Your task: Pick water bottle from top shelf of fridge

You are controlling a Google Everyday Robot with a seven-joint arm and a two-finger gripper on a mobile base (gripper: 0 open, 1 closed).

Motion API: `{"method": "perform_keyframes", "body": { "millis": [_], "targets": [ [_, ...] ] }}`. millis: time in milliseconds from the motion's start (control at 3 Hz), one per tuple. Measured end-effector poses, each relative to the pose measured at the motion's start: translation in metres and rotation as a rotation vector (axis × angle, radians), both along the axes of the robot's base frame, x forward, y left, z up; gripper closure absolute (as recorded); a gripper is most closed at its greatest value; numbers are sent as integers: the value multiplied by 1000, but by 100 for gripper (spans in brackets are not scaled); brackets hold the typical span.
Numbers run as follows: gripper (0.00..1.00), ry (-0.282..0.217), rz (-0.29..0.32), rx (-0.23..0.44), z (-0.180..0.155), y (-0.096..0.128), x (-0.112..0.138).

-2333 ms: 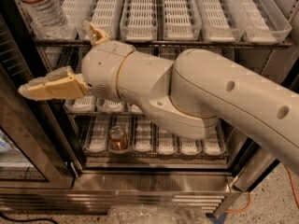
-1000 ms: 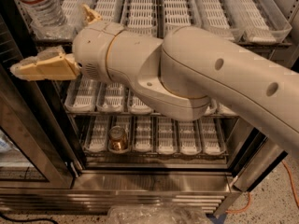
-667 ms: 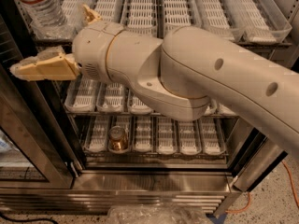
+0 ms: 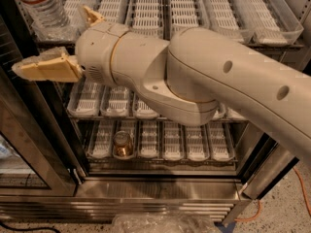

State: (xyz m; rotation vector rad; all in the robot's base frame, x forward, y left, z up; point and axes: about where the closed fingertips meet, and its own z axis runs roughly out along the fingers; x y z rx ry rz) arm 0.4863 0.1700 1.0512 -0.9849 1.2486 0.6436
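Note:
The water bottle (image 4: 43,5), clear and ribbed with a thin label, stands at the far left of the top shelf (image 4: 272,39) of the fridge (image 4: 146,191); its cap is cut off by the top edge. My gripper (image 4: 53,39) hangs in front of the shelf's left end, just below and right of the bottle. It is open with nothing in it. One tan finger (image 4: 46,68) points left under the bottle and the other fingertip (image 4: 90,14) pokes up beside it. The big cream arm hides the middle of the racks.
Clear lane trays with white slotted strips fill the wire racks. A small bronze can (image 4: 123,144) sits on the lowest rack, left of centre. The dark door frame (image 4: 22,125) runs down the left side. Crumpled clear plastic (image 4: 163,223) lies on the floor in front.
The arm has swung left and slightly up since the oldest frame, bringing the gripper nearer the bottle. Over the last second it has barely moved.

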Motion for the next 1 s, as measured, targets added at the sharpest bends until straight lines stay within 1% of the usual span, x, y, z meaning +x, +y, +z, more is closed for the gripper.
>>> {"method": "perform_keyframes", "body": {
  "millis": [667,1000],
  "targets": [
    [45,0,0,0,0,0,0],
    [48,0,0,0,0,0,0]
  ]
}}
